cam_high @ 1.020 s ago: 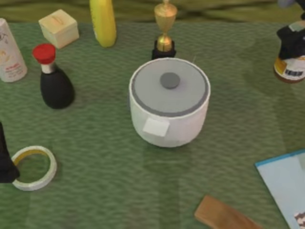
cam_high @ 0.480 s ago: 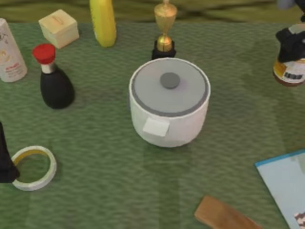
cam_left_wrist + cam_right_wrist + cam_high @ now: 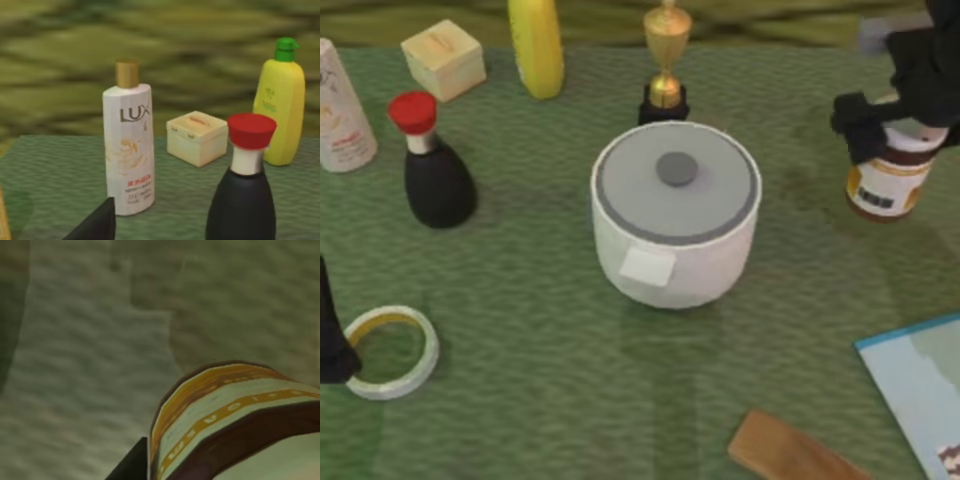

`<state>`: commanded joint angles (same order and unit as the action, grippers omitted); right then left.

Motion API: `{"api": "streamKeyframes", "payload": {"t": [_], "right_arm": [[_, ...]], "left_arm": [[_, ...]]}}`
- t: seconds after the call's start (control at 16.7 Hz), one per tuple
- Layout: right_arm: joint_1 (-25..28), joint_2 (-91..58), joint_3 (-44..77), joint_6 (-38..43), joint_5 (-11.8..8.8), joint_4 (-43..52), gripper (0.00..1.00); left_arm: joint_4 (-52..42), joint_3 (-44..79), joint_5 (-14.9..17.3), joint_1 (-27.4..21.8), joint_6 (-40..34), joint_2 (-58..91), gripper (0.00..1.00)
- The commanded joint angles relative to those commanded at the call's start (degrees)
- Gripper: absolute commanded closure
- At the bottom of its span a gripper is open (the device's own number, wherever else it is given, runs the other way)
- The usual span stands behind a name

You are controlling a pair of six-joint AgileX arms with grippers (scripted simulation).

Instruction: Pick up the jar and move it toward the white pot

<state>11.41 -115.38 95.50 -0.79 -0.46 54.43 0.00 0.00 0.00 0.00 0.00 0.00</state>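
Note:
The jar (image 3: 887, 178), dark brown with a white lid and a yellow-and-white barcode label, hangs at the table's right side, right of the white pot (image 3: 675, 215). My right gripper (image 3: 902, 128) is shut on the jar from above, its dark fingers on either side of the lid. The right wrist view shows the jar's label (image 3: 225, 410) close up, with one finger (image 3: 132, 465) against it. The pot has a grey lid with a darker knob (image 3: 676, 168) and a square handle. My left gripper (image 3: 332, 335) stays parked at the left edge, open.
A black bottle with a red cap (image 3: 435, 170), a white canister (image 3: 340, 105), a cream box (image 3: 443, 58), a yellow bottle (image 3: 537, 45) and a gold trophy (image 3: 666, 60) stand along the back. A tape ring (image 3: 390, 352), a blue book (image 3: 920, 385) and a wooden piece (image 3: 790, 450) lie at the front.
My right gripper has carried the jar leftward from the right edge toward the pot. The left arm has not moved.

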Motion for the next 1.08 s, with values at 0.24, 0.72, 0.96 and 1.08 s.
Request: {"api": "streamKeyframes", "payload": {"t": [0.24,0.72,0.96,1.08], "right_arm": [[4.6,2.8,-7.3,13.8,4.1,-5.0,1.0],[6.4,3.8,-10.6,18.7,5.7,-7.3,1.0],[6.4,1.4,-13.0,18.6,5.7,-12.3,1.0],[6.4,0.0,-14.5,18.6,5.8,-15.4,1.0]], "left_arm": [[0.0,0.0,0.0,0.0,0.0,0.0,0.0],[0.0,0.0,0.0,0.0,0.0,0.0,0.0],[0.0,0.0,0.0,0.0,0.0,0.0,0.0],[0.0,0.0,0.0,0.0,0.0,0.0,0.0]]}}
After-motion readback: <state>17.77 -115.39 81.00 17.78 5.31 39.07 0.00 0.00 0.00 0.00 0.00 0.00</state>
